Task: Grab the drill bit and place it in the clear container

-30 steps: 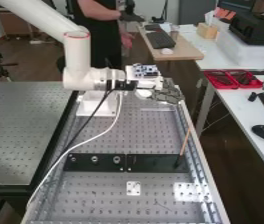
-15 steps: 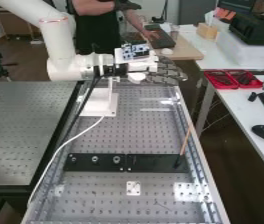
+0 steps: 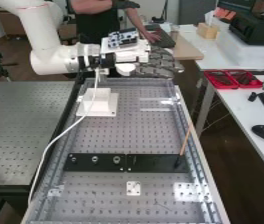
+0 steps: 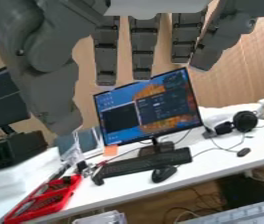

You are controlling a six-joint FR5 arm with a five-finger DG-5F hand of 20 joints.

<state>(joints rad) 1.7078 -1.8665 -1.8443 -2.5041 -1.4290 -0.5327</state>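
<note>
One hand (image 3: 157, 64), upper centre of the high view; fingers straight, slightly spread, nothing held; pickup and placement both, by judgement, done.

I can read no text, label, brand, number or sign from above or from my wrist. Whatever marks the monitor (image 4: 148, 107) and the keyboard (image 4: 142, 164) bear are perhaps lettering, but too small for me to make out.
</note>
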